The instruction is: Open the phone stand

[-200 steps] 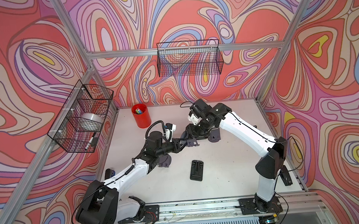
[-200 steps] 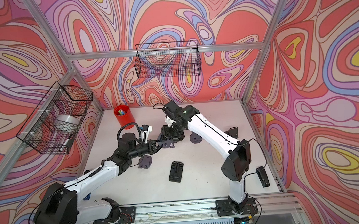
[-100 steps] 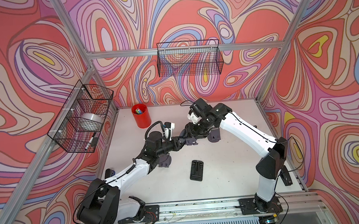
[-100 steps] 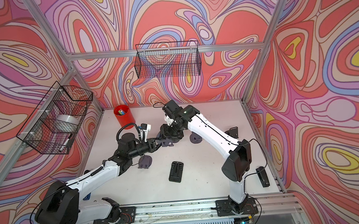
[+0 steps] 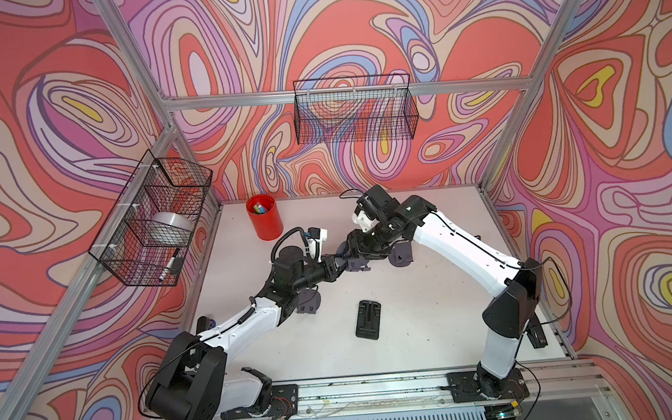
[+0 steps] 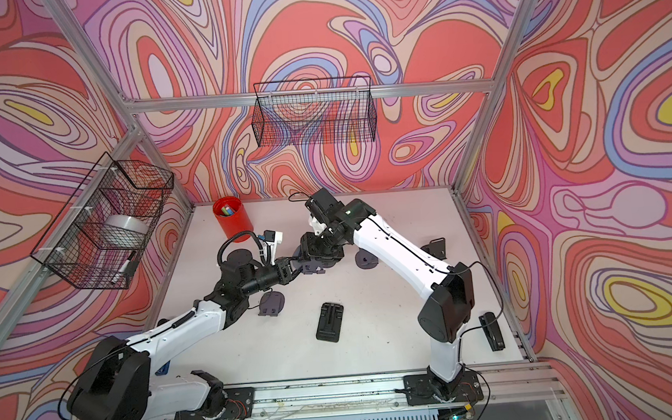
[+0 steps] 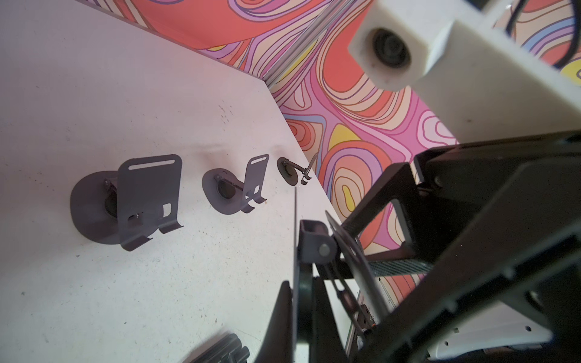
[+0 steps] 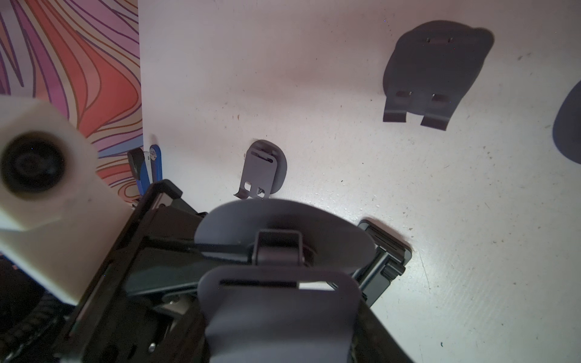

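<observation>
A grey phone stand (image 5: 355, 262) (image 6: 313, 267) hangs above the table's middle, held between both arms. My left gripper (image 5: 339, 263) (image 6: 295, 268) (image 7: 298, 292) is shut on the thin edge of the stand's round base (image 7: 303, 301). My right gripper (image 5: 368, 249) (image 6: 321, 252) (image 8: 279, 339) is shut across the stand's slotted back plate (image 8: 279, 314), with a dark finger on each side. The base disc (image 8: 283, 220) sits beyond the hinge. The two plates stand slightly apart at the hinge (image 7: 314, 242).
Other grey stands lie on the table: an opened stand (image 5: 307, 300) under the left arm and an opened stand (image 5: 399, 255) behind the right arm. A black folded stand (image 5: 368, 319) lies near the front. A red cup (image 5: 264, 222) stands at the back left. Wire baskets hang on the walls.
My left gripper has closed onto the stand's base. Both arms have stayed almost where they were, and the right grip is the same.
</observation>
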`<state>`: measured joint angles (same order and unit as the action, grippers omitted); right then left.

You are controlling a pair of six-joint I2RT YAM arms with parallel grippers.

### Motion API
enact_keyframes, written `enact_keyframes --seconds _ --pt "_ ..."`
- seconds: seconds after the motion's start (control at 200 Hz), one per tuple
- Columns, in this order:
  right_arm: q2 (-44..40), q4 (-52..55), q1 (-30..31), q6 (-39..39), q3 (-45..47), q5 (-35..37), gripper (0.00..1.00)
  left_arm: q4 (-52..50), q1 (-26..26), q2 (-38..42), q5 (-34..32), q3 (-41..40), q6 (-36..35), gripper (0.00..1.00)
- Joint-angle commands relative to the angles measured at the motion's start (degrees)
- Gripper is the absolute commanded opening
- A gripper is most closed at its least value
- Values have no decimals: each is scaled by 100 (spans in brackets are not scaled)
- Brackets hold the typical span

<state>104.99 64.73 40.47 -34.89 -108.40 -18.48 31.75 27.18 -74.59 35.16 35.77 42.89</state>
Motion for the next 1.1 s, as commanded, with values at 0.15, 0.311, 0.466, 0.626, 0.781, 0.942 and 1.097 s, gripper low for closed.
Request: enact_keyframes --seconds 0.15,0.311,0.466,0.626,0.781,0.942,1.097 --pt "-321 -433 82 -78 258 -13 47 879 25 -79 220 29 58 0" --pt "-746 -904 41 -32 583 158 69 1047 15 -259 569 194 -35 0" --pt "-1188 -1484 -161 30 1096 88 82 1188 -25 -454 888 405 23 0" --pt "-1628 -1878 -517 225 1517 -205 83 1337 -75 -701 1227 679 174 0" --pt "-2000 -2326 -914 426 1983 -742 77 2304 -180 -1161 1647 804 862 0" --pt "-2131 -2850 -1285 582 2312 -1422 65 3685 -217 -1786 1906 1029 1841 0" --pt "-2111 -3352 -1608 480 2519 -2019 50 3901 -216 -2081 1901 1250 2030 0"
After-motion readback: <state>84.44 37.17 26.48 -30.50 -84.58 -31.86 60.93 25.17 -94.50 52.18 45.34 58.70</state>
